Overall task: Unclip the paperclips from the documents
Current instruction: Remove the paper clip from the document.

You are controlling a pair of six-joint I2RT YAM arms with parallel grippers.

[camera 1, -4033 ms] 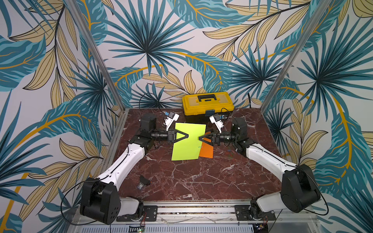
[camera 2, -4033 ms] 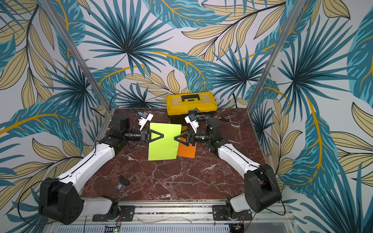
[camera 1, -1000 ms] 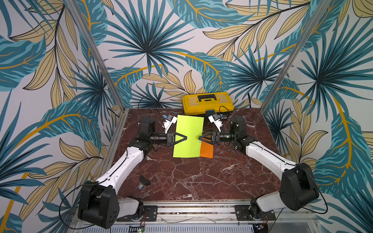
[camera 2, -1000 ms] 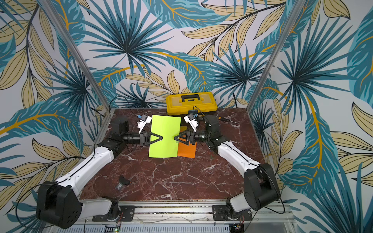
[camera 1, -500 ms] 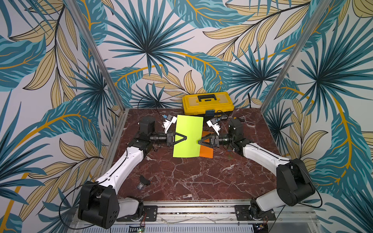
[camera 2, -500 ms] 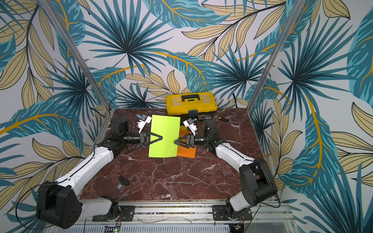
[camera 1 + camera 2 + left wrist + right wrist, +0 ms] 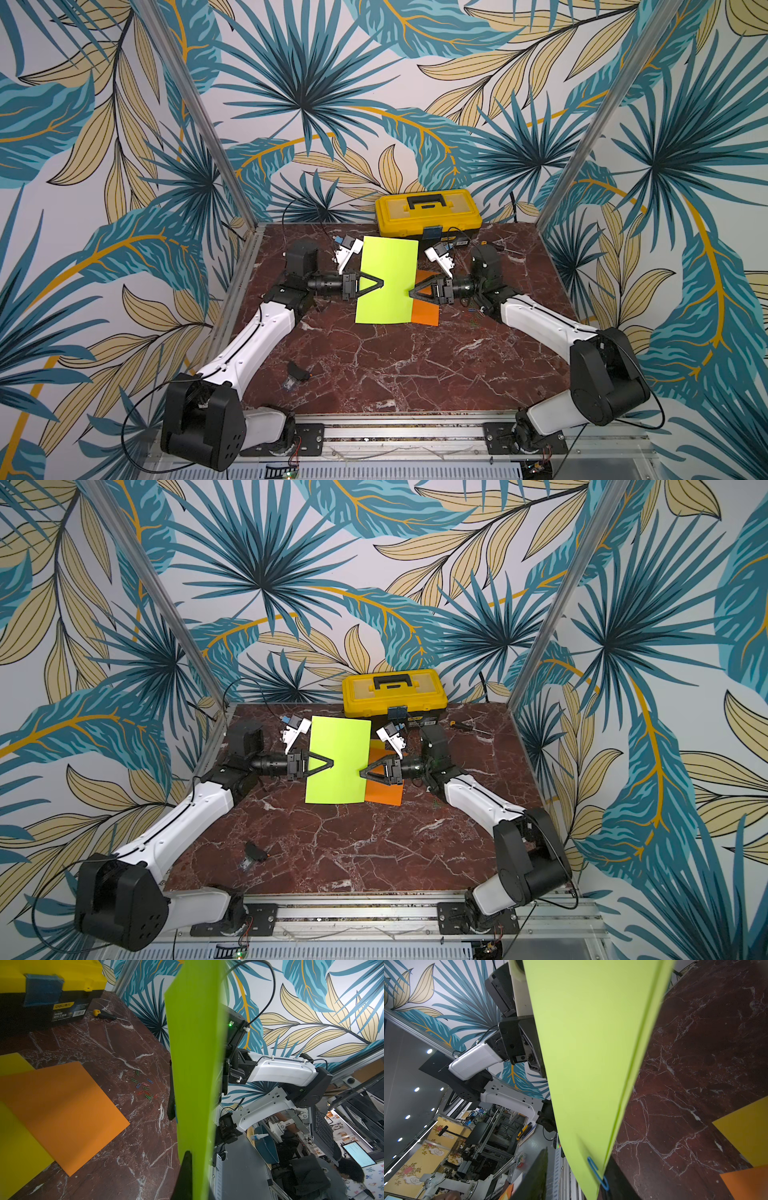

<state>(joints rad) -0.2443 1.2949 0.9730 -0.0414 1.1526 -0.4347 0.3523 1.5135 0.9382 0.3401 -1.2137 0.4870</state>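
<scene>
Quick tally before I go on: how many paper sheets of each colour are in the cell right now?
Lime green sheet: 1
Orange sheet: 1
Yellow sheet: 1
Total: 3

tabletop (image 7: 395, 365): polished red-brown marble look, white veins, slight sheen.
matt smooth paper: lime green sheet (image 7: 388, 282), orange sheet (image 7: 62, 1109), yellow sheet (image 7: 18, 1159).
toolbox (image 7: 428, 212), upper centre: glossy yellow plastic lid, black base.
paperclips (image 7: 145, 1089): thin coloured wire.
front rail (image 7: 395, 432): bare matt metal.
</scene>
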